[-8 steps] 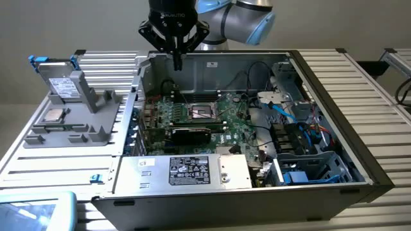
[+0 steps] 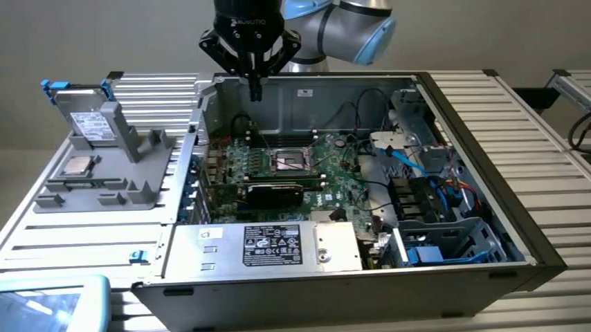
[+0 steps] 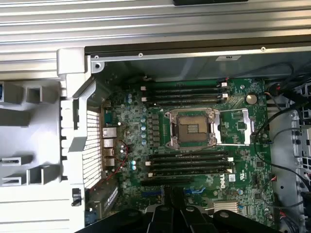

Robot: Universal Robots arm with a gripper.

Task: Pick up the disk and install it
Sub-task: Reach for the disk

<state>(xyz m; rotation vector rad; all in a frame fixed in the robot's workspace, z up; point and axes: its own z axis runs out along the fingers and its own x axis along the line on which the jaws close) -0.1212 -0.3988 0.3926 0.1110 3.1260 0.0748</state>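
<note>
My jaws, pinched together and holding nothing, hang above the open computer case [image 2: 323, 290] and its motherboard [image 3: 194, 126]. The disk [image 2: 90, 123] stands in the grey fixture [image 2: 129, 142] on the bench [image 2: 535, 138], well apart.

The black gripper [image 2: 254, 88] carries the brand name ROBOTIQ in pale letters across its body, seen in the exterior view. In the wrist view, the green motherboard [image 3: 243, 165] has a white DELL logo [image 3: 221, 178] printed beside the lower row of memory slots. The large silver box [image 2: 212, 242] in the open computer case bears a black label [image 2: 271, 243] with white print and small marks, too small to read. The flat silver-grey disk [image 2: 85, 104] in its blue carrier has a white label [image 2: 91, 126] whose print cannot be read.
</note>
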